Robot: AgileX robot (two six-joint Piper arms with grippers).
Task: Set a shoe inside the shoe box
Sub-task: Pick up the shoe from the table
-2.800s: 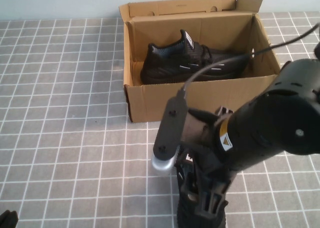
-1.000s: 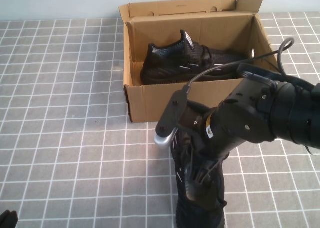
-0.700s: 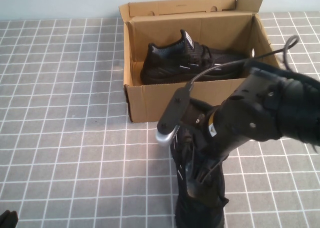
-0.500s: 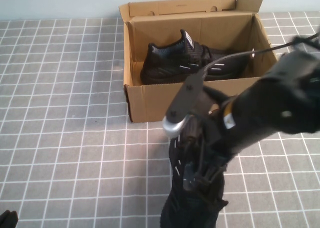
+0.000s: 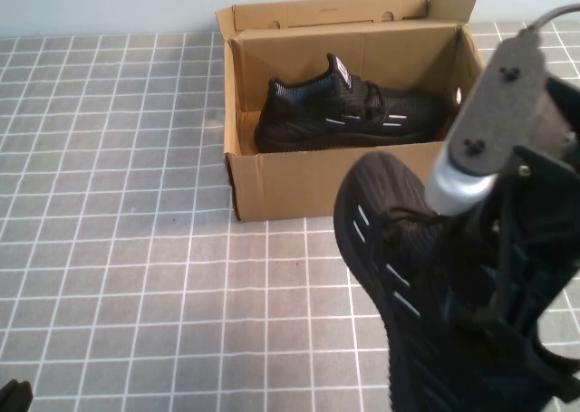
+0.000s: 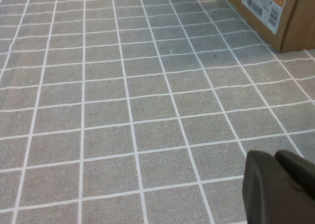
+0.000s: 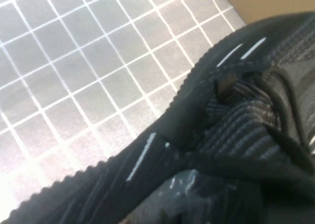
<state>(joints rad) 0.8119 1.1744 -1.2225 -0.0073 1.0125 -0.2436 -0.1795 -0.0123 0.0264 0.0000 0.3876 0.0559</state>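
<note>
Shoe (image 5: 408, 276): black knit sneaker with white dashes, held up off the grey tiled table (image 5: 118, 249) at near right, toe tipped up and toward the far left, heel end low by the near edge. Right gripper (image 5: 507, 285) sits just right of it, clamped into the lacing and collar area; its fingers are hidden behind the upper, but the shoe hangs clear of the table, so the grip is judged closed on the shoe. Right wrist view is filled by laces and knit upper, with tiles below

Left gripper (image 6: 278, 187): parked at near left, low over bare tiles, only a dark edge in the high view. Its two dark fingertips lie together, holding nothing

Shoe box (image 5: 362, 172): brown cardboard, beyond the held shoe, lid flap standing open at the far side. A second black sneaker (image 5: 349, 113) already lies along the far wall, toe to the right, leaving a free strip along the near wall

Risks (judgement):
- toe may catch the near wall on the way over if the lift is too low, shoving the box
- grip is on soft knit, so the shoe may swing or slip
- landing on the other sneaker would leave it perched, not seated
</note>
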